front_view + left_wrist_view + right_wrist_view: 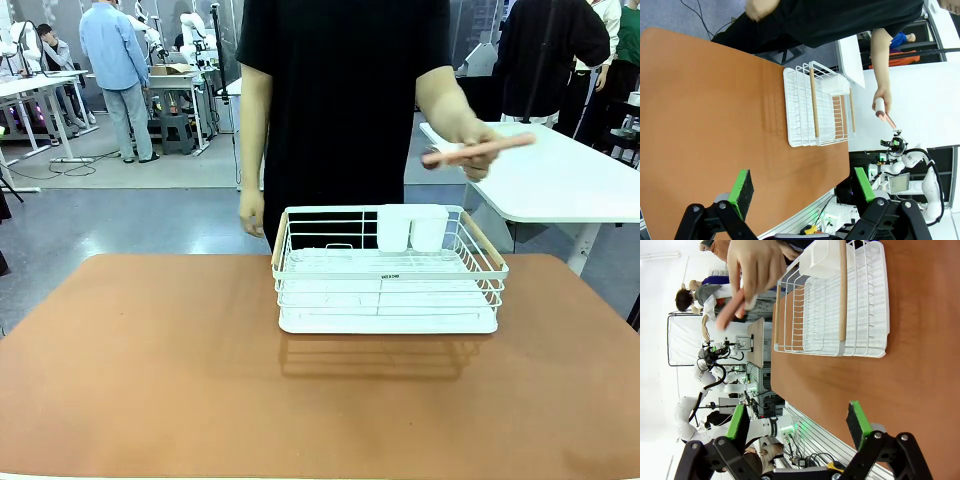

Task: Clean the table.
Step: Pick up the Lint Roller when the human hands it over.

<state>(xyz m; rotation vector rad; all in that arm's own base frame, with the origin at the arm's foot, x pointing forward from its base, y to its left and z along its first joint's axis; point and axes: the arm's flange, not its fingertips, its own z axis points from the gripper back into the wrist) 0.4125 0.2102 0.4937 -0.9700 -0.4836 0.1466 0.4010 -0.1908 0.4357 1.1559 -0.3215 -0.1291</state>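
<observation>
Counter (150,380): terracotta, matte; likely rigid, heavy, stays put.
Rack (388,290): near far edge, middle; wire, probably light, stiff; grasp at wooden side rail.
Hand (468,135): holds pink stick (495,148) beyond far edge.
Left claw (802,186), right claw (796,422): both spread, empty.

The left gripper (802,190) has its two fingers (741,192) spread wide apart, green pads facing each other and nothing between them. The right gripper (797,422) is in the same pose, with its fingers (858,422) far apart and nothing held. Across from the robot, the person's raised hand (468,135) is held out to the side, away from the body. The forearm slopes down from the elbow, and the hand is closed round a thin pink stick (495,148). The person's other hand (252,212) hangs loosely at the side, arm straight down.
</observation>
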